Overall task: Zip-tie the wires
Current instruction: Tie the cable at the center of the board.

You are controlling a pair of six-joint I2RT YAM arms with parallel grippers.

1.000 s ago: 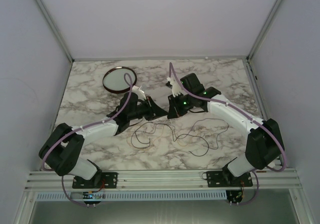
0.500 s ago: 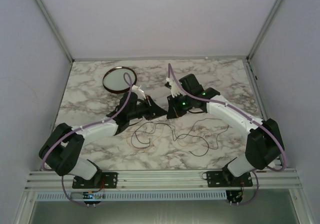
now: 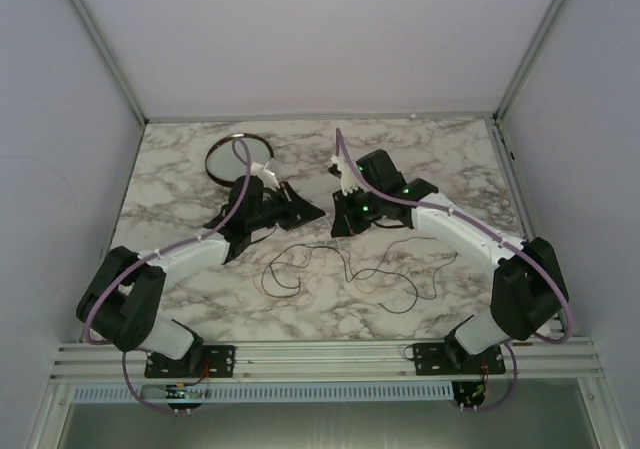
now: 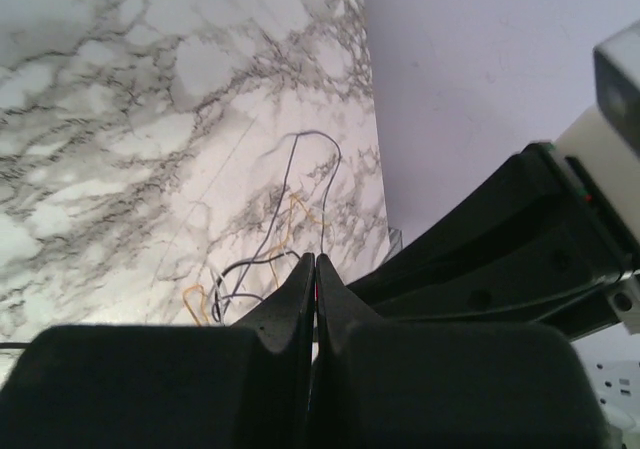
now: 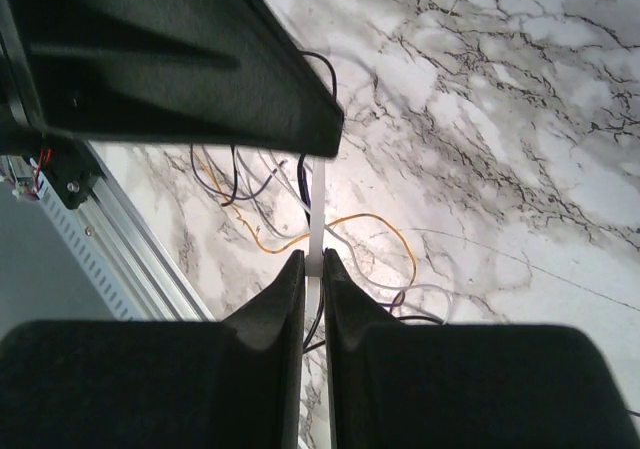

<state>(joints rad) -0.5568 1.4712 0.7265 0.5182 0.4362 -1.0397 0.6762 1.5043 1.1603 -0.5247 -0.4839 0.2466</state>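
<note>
The white zip tie (image 5: 318, 209) runs straight out from between the fingers of my right gripper (image 5: 312, 259), which is shut on it. Its far end meets the tip of my left gripper (image 5: 322, 141), seen as a black wedge at the top of the right wrist view. In the left wrist view my left gripper (image 4: 315, 259) is shut, with a thin pale sliver between its fingers. The two grippers (image 3: 312, 209) (image 3: 337, 221) face each other tip to tip at mid-table. The thin wires (image 3: 345, 264) lie in loose loops on the marble below them, and show as dark and orange strands (image 5: 370, 219) (image 4: 285, 184).
A round dark-rimmed dish (image 3: 212, 159) sits at the back left, partly crossed by the left arm's lilac cable. The right arm's black body (image 4: 500, 239) fills the right of the left wrist view. An aluminium rail (image 3: 320, 354) runs along the near edge.
My left gripper has shut fully, and the left arm has shifted back and a little left, toward the dish. The right arm has barely moved.
</note>
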